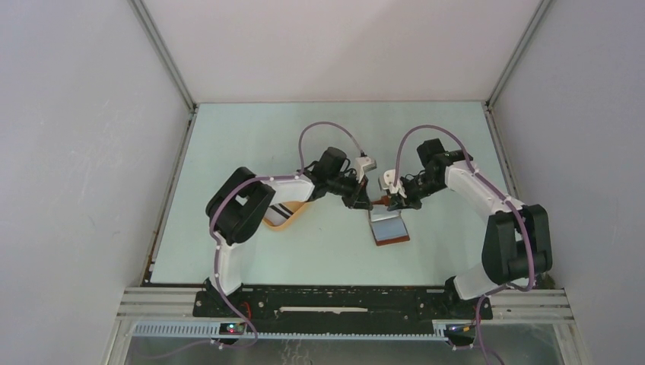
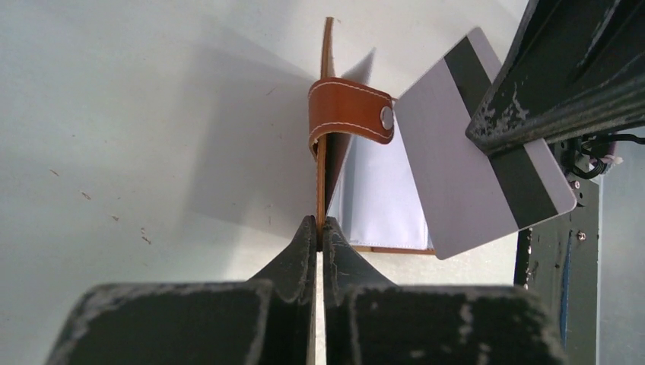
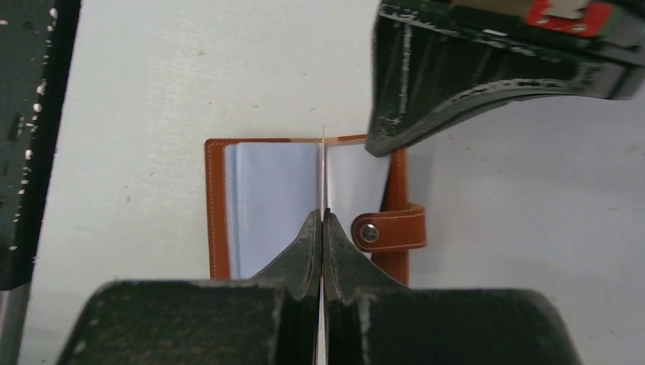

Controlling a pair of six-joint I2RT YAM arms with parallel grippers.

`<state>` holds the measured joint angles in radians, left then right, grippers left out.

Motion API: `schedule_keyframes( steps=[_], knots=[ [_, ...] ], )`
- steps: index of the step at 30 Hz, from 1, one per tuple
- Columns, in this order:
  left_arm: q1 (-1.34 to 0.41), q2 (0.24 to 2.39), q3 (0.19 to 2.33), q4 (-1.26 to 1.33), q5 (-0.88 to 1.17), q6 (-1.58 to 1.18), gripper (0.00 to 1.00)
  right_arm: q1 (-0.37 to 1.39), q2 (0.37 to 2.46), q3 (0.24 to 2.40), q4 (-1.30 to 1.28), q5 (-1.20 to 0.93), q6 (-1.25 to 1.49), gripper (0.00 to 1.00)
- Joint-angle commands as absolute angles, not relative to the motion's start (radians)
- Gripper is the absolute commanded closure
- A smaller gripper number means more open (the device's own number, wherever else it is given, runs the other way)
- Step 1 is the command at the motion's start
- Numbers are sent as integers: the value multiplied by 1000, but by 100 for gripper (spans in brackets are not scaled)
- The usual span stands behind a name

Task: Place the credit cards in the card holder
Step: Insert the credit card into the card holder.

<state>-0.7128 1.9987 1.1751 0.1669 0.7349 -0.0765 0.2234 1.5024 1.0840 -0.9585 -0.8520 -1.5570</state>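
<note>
Left tool (image 2: 319, 226) clamped on holder (image 3: 266, 198) cover, cover held upright — rest of holder open flat on tabletop (image 1: 304, 137). Right tool (image 3: 324, 222) pinches card (image 2: 456, 167) edge-down over pale inside — contact unclear.

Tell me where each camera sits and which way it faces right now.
Top external: above and behind the bases, looking down on the table; both arms show, meeting over the card holder.
Left wrist: on the left arm, looking along the left gripper, shut on the holder's raised cover; the credit card shows upper right.
Right wrist: on the right arm, looking down past the right gripper, shut on the edge-on card, at the open holder.
Shared: both wrist views show the snap strap.
</note>
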Motion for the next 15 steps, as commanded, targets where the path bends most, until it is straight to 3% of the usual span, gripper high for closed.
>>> schedule_keyframes(
  steps=[1,9,15],
  knots=[
    [-696,2034,1285,29,810,-11,100,234,1540,1109,-1043,-863,-1611,100],
    [-692,2057,1335,-64,825,31,98,246,1602,1113,-978,-803,-1504,100],
    [-692,2046,1327,-32,754,-31,80,252,1642,1114,-915,-739,-1398,100]
  ],
)
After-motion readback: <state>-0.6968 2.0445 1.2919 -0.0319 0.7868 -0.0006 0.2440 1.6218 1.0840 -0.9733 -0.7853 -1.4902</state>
